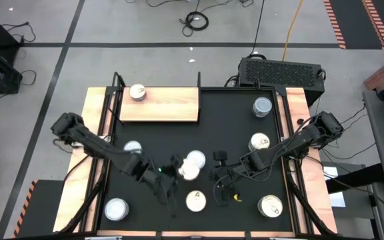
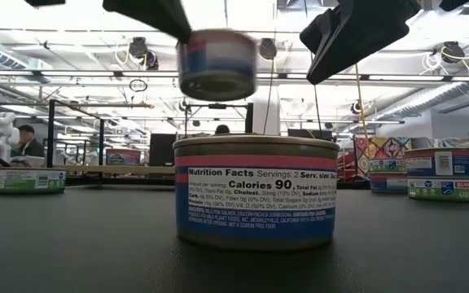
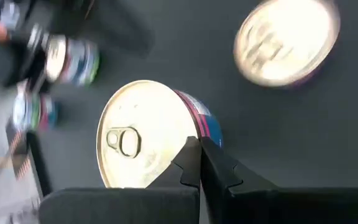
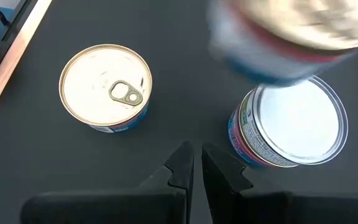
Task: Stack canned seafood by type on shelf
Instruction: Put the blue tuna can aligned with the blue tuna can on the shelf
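Left claw [image 1: 179, 167] closed mid-table; right claw [image 1: 220, 175] closed nearby.

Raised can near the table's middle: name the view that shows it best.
Low view: the raised can shows side-on, well above the tabletop. High view gives only overlapping lids, no height. Right wrist view shows a blur; left wrist view, cannot tell which can.

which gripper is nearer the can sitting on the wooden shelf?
Left. The left gripper is mid-mat, below and slightly right of the can on the shelf in the high view. The right gripper is farther right, so farther off.
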`<state>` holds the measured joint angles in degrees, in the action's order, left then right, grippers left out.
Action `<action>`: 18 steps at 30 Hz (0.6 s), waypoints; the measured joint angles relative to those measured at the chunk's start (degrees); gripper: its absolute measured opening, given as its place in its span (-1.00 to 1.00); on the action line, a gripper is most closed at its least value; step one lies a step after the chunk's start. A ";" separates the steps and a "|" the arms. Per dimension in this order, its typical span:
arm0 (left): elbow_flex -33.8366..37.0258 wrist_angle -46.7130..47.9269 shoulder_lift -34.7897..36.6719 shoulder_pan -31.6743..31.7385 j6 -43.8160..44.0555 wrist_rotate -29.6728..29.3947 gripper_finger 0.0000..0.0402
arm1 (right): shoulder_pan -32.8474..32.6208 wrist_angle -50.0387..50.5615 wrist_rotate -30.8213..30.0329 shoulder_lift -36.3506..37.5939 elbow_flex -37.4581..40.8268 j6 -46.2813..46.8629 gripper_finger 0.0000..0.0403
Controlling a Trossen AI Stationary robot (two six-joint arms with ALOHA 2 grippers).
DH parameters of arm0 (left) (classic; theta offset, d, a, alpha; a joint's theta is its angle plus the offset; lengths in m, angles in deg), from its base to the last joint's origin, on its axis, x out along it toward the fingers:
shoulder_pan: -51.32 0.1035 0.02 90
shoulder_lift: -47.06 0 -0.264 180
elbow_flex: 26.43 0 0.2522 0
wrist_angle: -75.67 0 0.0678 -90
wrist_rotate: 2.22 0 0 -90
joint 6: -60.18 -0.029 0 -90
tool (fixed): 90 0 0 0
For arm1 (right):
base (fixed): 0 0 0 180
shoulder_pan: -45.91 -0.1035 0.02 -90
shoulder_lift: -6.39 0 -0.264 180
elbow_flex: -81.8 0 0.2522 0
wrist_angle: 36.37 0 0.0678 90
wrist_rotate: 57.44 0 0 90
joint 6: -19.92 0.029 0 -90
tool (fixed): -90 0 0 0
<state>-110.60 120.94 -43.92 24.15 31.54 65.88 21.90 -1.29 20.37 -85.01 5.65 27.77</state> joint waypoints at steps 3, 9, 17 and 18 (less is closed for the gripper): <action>1.94 3.63 3.49 3.19 2.60 -0.49 -1.00 | 0.07 0.04 0.00 0.00 0.00 -0.19 -0.87; 10.46 6.57 13.58 11.24 5.78 -1.78 -1.00 | 0.07 0.66 0.00 0.00 0.02 -0.67 -0.87; 23.60 8.84 29.42 25.70 8.57 -2.89 -1.00 | 0.24 2.08 -0.02 0.00 0.02 -3.16 -0.87; 24.63 9.60 30.99 27.81 8.77 -2.94 -1.00 | 0.42 2.08 0.00 0.00 0.02 -3.57 -0.87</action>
<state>-85.97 130.55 -12.92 51.96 40.32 62.94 22.32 0.79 20.37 -85.01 5.67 24.20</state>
